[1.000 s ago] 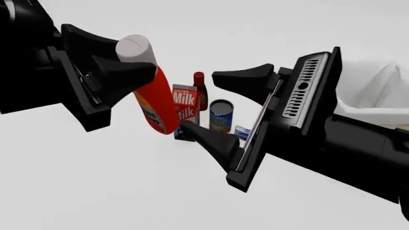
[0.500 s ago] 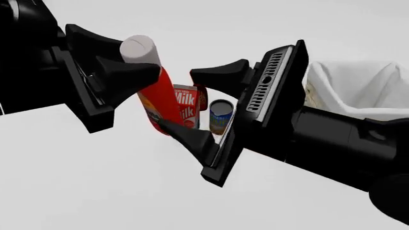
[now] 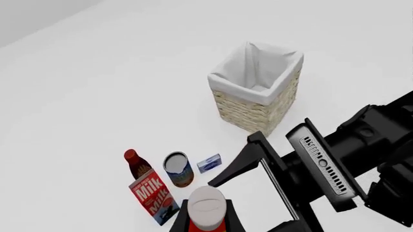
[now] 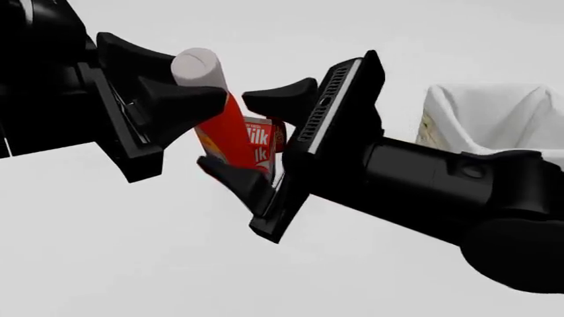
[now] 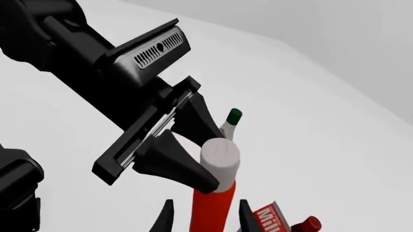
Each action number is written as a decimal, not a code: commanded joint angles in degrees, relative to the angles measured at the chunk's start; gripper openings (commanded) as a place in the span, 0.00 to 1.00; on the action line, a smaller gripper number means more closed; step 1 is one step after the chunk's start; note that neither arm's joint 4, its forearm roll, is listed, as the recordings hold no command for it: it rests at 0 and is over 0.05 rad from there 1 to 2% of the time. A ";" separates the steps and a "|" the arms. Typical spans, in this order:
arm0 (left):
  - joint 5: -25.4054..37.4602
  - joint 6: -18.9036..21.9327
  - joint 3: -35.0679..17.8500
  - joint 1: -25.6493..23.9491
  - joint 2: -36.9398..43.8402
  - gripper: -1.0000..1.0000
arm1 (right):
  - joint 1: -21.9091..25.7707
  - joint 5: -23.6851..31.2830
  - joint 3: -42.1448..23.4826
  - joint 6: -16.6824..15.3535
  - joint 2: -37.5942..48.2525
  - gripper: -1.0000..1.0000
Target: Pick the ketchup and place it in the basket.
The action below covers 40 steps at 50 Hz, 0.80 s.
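My left claw is clamped on the ketchup, fingers pinching it just under the white cap, bottle lifted off the table and tilted, cap leaning toward my left arm. In the right wrist view the same grip shows: two black fingers on either side of the bottle's neck, cap sticking out above them. My right claw is spread wide, one finger above and one below, jaws straddling the red body of the ketchup lower down; I cannot tell whether either finger touches it yet. In the right wrist view my two right fingertips sit on both sides of the red body with gaps visible. Behind the bottle stands the milk carton, partly hidden, with the small dark red bottle just beyond it. In the left wrist view a can stands next to the carton and a small blue box lies near the can. A white bottle with a green cap shows in the right wrist view behind my left claw. Farthest off, the basket sits to my right, well apart from the ketchup, white lining folded over the rim, wicker sides, upright.
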 commanded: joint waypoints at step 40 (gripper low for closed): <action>0.47 -0.13 -1.44 -0.38 -0.20 0.00 | -2.00 -7.27 2.54 -0.63 5.63 0.00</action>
